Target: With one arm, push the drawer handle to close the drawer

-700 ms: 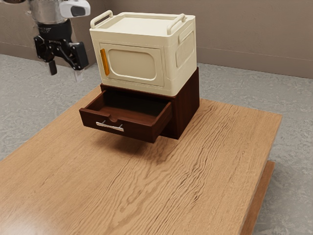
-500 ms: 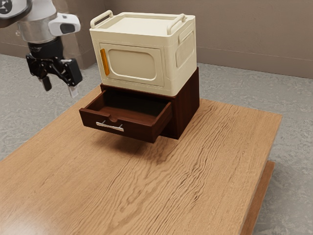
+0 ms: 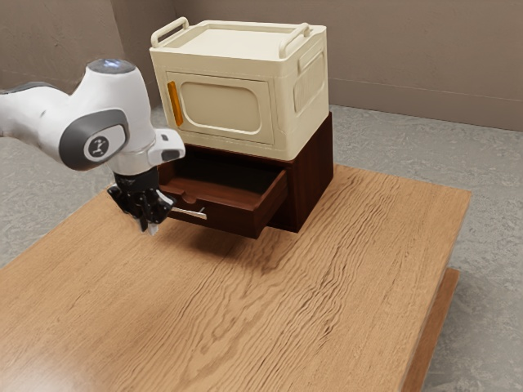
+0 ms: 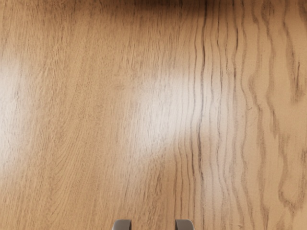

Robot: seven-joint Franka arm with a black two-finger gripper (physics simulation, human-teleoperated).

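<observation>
Drawer [image 3: 233,220], just one, juts from one cabinet [image 3: 315,175]! One cream box [image 3: 225,94] atop cabinet; one gripper [image 3: 147,226] before it, two fingers [image 4: 122,225] apart. Wood table [image 3: 286,310] beneath, grey floor [image 3: 392,122], brown wall [image 3: 409,49] beyond.

A wooden tabletop [image 4: 86,96] is viewed, its grain marked by fine streaks on one side and bold, wavy dark lines on the other. Two grey fingertips [image 4: 122,224] are spaced apart. Pale glare [image 4: 163,105] is reflected between them and a dark band [image 4: 168,4], well apart from the fingertips.
</observation>
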